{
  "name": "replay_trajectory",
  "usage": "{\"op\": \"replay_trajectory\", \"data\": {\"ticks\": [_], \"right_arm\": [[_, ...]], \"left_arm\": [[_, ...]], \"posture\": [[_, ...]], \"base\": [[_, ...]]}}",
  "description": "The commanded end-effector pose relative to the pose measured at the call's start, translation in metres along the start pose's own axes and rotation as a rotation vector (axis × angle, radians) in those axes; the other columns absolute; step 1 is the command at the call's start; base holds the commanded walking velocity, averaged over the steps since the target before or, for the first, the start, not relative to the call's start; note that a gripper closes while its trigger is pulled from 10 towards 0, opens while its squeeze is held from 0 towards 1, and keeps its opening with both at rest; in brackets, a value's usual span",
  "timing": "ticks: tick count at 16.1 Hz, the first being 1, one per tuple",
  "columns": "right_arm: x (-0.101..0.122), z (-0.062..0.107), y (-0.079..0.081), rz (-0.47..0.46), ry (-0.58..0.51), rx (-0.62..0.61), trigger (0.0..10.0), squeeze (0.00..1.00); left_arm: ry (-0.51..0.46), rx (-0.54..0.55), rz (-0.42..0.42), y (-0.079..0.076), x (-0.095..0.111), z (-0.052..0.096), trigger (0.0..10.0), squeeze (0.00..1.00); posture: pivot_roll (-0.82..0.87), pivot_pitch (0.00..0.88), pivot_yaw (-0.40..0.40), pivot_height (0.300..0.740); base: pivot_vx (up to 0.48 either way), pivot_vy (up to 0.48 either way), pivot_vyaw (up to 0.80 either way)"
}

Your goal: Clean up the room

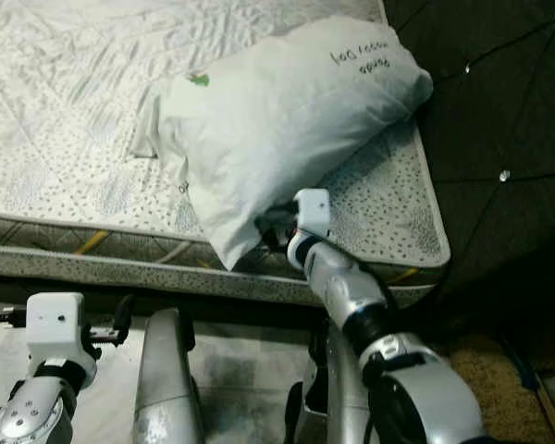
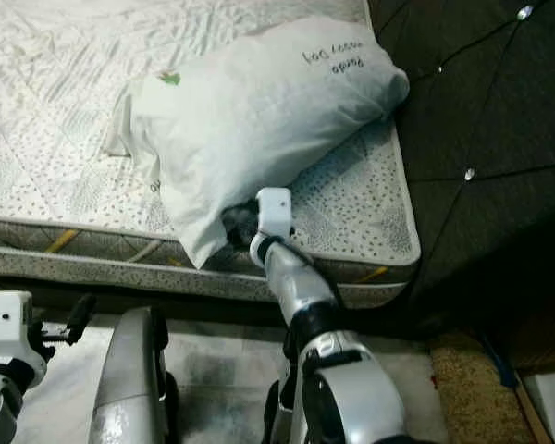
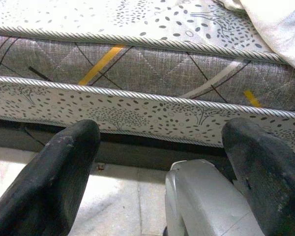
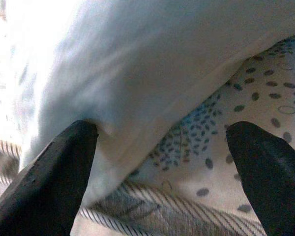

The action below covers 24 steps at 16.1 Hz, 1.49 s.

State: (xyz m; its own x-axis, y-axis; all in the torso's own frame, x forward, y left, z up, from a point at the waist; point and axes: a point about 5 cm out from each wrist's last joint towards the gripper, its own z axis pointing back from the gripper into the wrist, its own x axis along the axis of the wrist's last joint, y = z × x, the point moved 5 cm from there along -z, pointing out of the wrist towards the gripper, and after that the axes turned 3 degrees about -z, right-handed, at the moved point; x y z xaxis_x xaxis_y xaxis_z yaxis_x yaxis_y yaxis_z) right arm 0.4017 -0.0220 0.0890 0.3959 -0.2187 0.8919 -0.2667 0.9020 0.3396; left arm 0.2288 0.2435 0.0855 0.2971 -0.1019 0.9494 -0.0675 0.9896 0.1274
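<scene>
Head views: the right gripper (image 1: 270,227) reaches to the near corner of the white pillow (image 1: 277,111), which lies on the mattress (image 1: 65,102) just ahead of it. The left gripper (image 1: 120,319) hangs low beside the bed.
Left wrist view: fingers (image 3: 54,182) spread apart, facing the mattress side.
Right wrist view: fingers (image 4: 54,177) apart, one touching the pillow's edge

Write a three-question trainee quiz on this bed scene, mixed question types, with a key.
1. True or false: the pillow lies on the floor.
2. Which gripper is at the pillow's near corner? A) left gripper B) right gripper
3. Fill in: the right gripper's fingers are ____.

Key: 1 false, it lies on the mattress; 2 B; 3 open.
</scene>
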Motion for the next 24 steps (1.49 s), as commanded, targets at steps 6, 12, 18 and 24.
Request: {"op": "replay_trajectory", "data": {"ticks": [6,12,18,24], "right_arm": [[0.005,-0.008,0.085,-0.108,0.086,0.265,10.0,0.00],[0.009,-0.003,0.104,-0.214,0.097,0.394,10.0,0.00],[0.009,-0.005,0.127,-0.253,0.025,0.303,10.0,0.00],[0.018,-0.004,0.156,-0.267,0.022,0.370,10.0,0.00]], "left_arm": [[0.010,-0.025,0.001,-0.005,0.000,-0.003,10.0,0.00],[0.015,-0.043,0.008,-0.007,-0.001,-0.002,10.0,0.00],[0.028,-0.049,0.000,-0.009,-0.002,0.004,10.0,0.00],[0.066,-0.011,-0.005,0.002,-0.008,0.023,10.0,0.00]], "posture": [[0.21,0.214,-0.115,0.542],[0.21,0.215,-0.116,0.542],[0.23,0.245,-0.109,0.542],[0.27,0.288,-0.116,0.542]], "base": [[0.000,0.000,0.00],[0.000,0.000,0.00],[0.000,0.000,0.00],[0.000,0.000,0.00]]}}
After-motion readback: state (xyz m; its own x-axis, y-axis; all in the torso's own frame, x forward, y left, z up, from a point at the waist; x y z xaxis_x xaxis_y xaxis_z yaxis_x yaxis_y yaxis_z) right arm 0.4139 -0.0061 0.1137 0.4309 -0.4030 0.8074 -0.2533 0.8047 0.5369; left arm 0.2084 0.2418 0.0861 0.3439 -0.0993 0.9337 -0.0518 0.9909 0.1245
